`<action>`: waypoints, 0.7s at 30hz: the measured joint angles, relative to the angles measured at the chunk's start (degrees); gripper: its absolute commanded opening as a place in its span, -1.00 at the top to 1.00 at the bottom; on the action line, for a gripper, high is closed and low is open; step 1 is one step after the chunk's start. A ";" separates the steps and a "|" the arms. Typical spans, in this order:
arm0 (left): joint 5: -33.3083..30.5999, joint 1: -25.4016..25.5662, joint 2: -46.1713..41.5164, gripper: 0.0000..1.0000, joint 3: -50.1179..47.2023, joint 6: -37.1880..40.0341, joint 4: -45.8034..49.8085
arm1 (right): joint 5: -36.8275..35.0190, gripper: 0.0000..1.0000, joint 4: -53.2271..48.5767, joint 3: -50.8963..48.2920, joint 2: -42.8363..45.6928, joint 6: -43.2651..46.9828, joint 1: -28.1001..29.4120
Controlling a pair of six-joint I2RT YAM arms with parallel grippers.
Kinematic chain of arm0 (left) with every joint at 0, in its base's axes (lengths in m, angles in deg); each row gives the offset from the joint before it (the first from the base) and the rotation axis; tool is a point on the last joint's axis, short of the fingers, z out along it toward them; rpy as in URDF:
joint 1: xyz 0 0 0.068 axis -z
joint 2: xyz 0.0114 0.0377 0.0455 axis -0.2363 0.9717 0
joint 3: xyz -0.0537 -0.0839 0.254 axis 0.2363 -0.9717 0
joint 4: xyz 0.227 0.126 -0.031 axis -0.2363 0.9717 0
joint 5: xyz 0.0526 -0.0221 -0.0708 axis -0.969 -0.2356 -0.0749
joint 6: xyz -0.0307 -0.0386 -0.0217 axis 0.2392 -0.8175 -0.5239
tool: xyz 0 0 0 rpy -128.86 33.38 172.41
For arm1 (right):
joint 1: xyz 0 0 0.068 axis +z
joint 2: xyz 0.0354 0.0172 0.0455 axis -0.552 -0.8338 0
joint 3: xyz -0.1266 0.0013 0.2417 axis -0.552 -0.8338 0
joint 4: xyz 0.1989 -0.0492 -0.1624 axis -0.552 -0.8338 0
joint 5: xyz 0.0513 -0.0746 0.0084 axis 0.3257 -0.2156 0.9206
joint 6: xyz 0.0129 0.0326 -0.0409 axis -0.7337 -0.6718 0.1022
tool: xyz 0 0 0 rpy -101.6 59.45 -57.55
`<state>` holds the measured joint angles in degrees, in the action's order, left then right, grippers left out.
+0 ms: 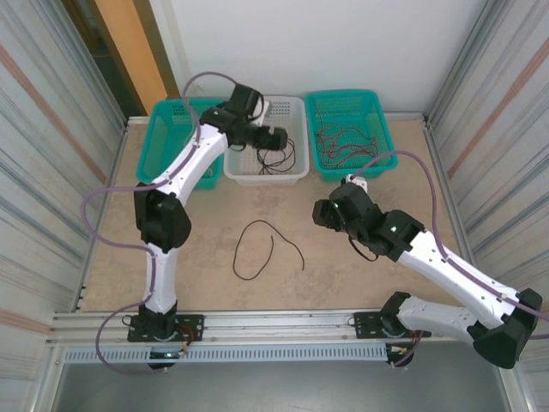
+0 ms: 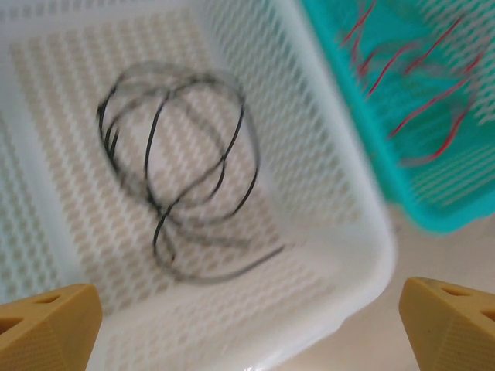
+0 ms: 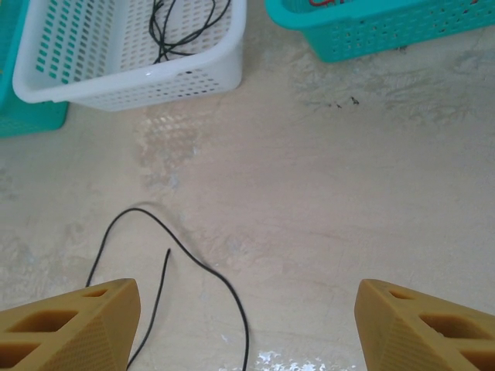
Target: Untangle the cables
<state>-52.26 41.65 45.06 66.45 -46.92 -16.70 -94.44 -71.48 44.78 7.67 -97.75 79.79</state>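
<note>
Left gripper (image 2: 249,317) spread above black cables (image 2: 179,201) (perhaps 2, blurred) in the white basket (image 2: 371,255); right gripper (image 3: 247,309) spread above 1 black cable (image 3: 203,263).

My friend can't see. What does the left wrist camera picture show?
A tangle of black cable lies in a white basket, seen blurry from above. A teal basket holding red cables sits at the upper right, and the open left gripper has its tan fingertips in the bottom corners.
</note>
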 measured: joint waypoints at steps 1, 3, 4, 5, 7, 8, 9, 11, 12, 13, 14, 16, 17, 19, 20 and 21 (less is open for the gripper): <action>-1.38 0.68 -0.94 -0.98 -2.19 0.46 0.55 | 0.07 -0.44 0.00 0.00 0.00 0.07 0.00; -2.93 1.55 -2.47 -0.98 -4.66 1.11 0.61 | 0.11 -0.45 -0.02 0.00 0.02 0.46 0.00; -3.23 1.86 -3.50 -0.97 -5.49 1.31 0.35 | 0.11 -0.45 -0.04 0.00 0.13 0.72 0.00; -3.41 2.05 -4.59 -0.97 -6.16 1.42 -0.07 | 0.09 -0.45 -0.02 -0.02 0.26 0.92 0.00; -3.58 2.16 -8.26 -0.97 -8.33 1.40 -1.92 | 0.09 -0.45 0.07 -0.24 0.90 0.96 0.00; -3.61 2.14 -10.16 -0.97 -9.55 1.33 -2.82 | 0.09 -0.45 0.04 -0.44 1.44 0.96 0.00; -3.56 2.14 -12.85 -0.97 -11.45 1.20 -4.57 | 0.11 -0.45 -0.02 -0.55 2.05 0.96 0.00; -2.78 1.99 -17.77 -0.98 -14.64 0.79 -7.19 | 0.13 -0.45 0.00 -0.55 3.15 0.94 0.00; -1.99 1.97 -19.91 -0.94 -15.63 0.39 -8.31 | 0.15 -0.45 -0.02 -0.55 3.54 0.94 0.00; -0.87 1.81 -21.70 -0.91 -16.41 -0.09 -9.53 | 0.31 -0.45 0.00 -0.55 3.76 0.96 0.00; 0.17 1.70 -23.06 -0.91 -17.29 -0.33 -10.80 | 0.42 -0.46 -0.02 -0.55 3.80 0.94 0.00; 3.32 1.62 -27.41 -0.93 -22.32 -0.94 -15.50 | 1.68 -0.46 0.02 -0.55 3.48 1.11 0.00; 4.46 1.62 -29.40 -0.94 -25.20 -1.20 -17.20 | 2.36 -0.46 0.02 -0.52 2.80 1.25 0.00; 6.47 1.62 -34.64 -0.93 -32.85 -1.81 -20.11 | 4.48 -0.43 0.02 -0.17 0.00 1.60 0.00; 7.02 1.62 -36.81 -0.92 -35.91 -2.08 -20.72 | 5.31 -0.41 0.02 0.24 -1.99 2.01 0.13; 7.45 1.62 -39.17 -0.88 -39.17 -2.38 -21.35 | 6.40 -0.38 0.15 0.76 -4.63 2.40 0.33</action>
<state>-44.81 43.27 5.89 27.28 -49.30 -38.05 -88.04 -71.32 45.55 3.03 -95.35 80.11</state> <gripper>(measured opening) 0.965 0.714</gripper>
